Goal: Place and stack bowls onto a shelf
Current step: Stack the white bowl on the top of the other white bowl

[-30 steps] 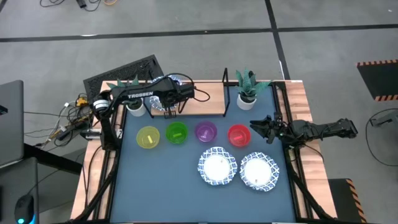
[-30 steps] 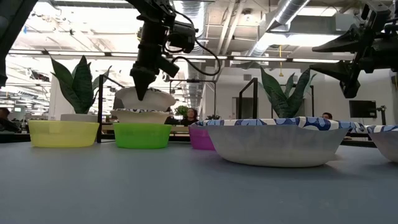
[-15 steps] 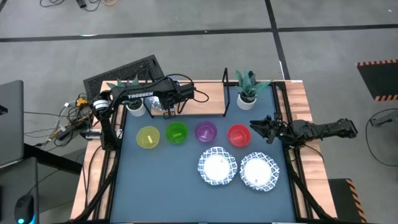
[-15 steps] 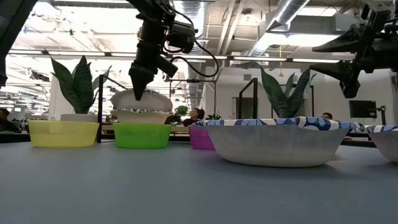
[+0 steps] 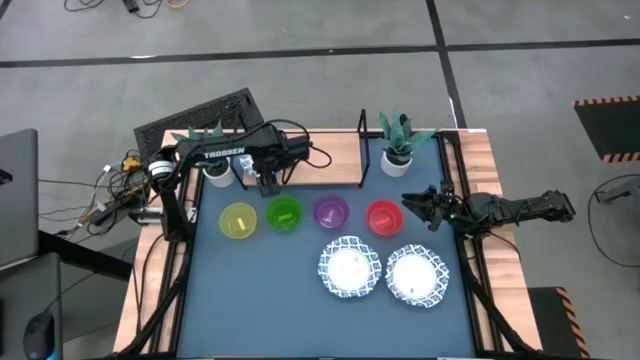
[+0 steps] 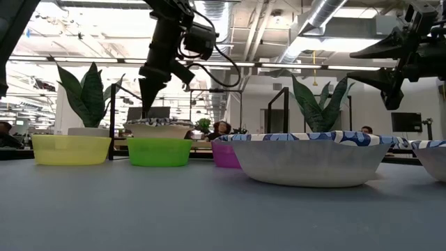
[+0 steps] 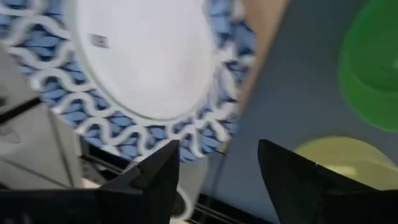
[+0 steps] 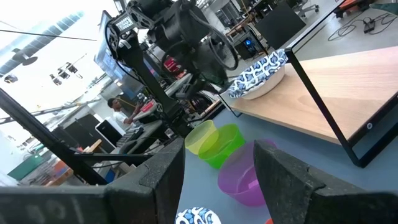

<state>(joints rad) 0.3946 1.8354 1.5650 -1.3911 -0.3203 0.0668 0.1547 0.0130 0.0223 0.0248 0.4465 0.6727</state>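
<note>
A white bowl with a blue-patterned rim (image 7: 143,68) sits on the light-wood shelf (image 8: 336,81) at the table's far left, nested in another like it (image 6: 159,130). My left gripper (image 7: 217,180) hangs open just above the bowl's near-left rim (image 6: 146,104) and touches nothing. Yellow (image 5: 238,221), green (image 5: 285,214), purple (image 5: 331,212) and red (image 5: 383,216) bowls stand in a row on the blue tabletop. Two more white patterned bowls (image 5: 351,267) (image 5: 417,277) rest nearer the front. My right gripper (image 5: 408,208) waits open, right of the red bowl.
Two potted plants (image 5: 213,165) (image 5: 398,150) stand at either end of the shelf. The shelf's black frame posts (image 5: 361,150) rise beside the right plant. The shelf board to the right of the bowl stack (image 5: 330,150) is bare. People show in the room beyond the table.
My left gripper has opened and let go of the white bowl. The bowl was tilted above the lower bowl and has dropped level into it. The gripper has then drawn off a little toward the table's left and near side.
</note>
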